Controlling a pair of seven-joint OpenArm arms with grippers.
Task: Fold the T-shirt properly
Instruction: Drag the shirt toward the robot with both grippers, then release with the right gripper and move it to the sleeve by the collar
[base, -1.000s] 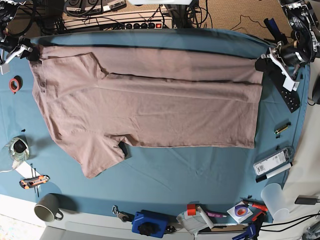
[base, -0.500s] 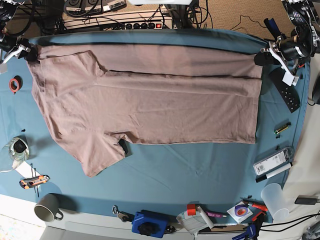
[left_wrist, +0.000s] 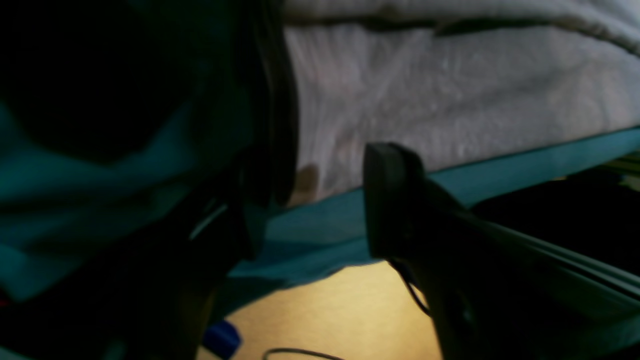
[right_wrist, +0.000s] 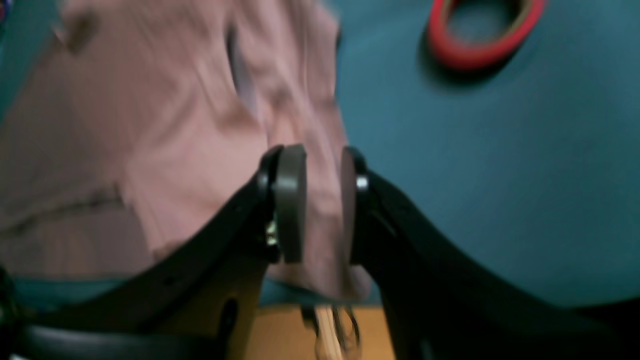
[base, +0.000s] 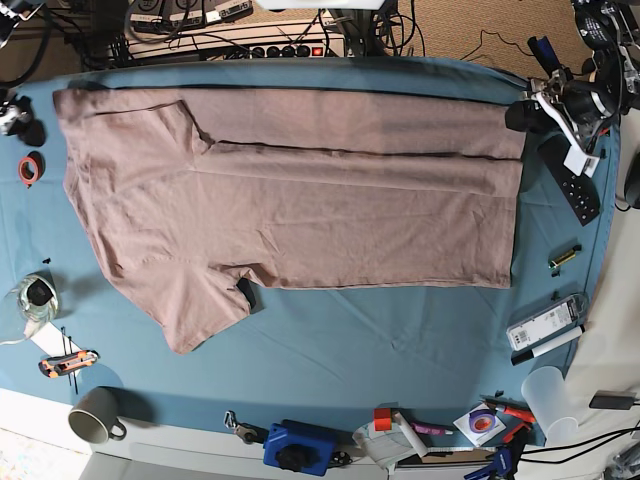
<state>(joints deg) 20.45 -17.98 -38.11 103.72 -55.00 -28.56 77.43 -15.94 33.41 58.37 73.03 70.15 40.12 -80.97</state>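
The large mauve short-sleeved cotton T-shirt (base: 300, 200) lies flat on the teal-blue table cloth (base: 400, 340), long axis running side to side across the table in the base view, with a lengthwise fold along its far edge, one sleeve sticking out toward the near-left corner and the hem at the right end. Left gripper (left_wrist: 330, 200) sits at the far hem corner; its wrist view shows clear space between the two dark fingers, fabric beyond them and nothing between, so it's open and off the cloth. Right gripper (right_wrist: 315, 205) is at the opposite end; its wrist view shows pink fabric beyond the pads, with a narrow gap between them. Frame is blurred, but the base view shows it has let go of the cloth. Roll of red tape (right_wrist: 480, 30) lies on the cloth just beside that end of the shirt. Judgement: the lengthwise fold looks laid; the next fold likely needs the near long edge or the loose sleeve. The sleeve is on the right arm's side, so that arm is nearer. Both arms would have to reach toward the near edge.
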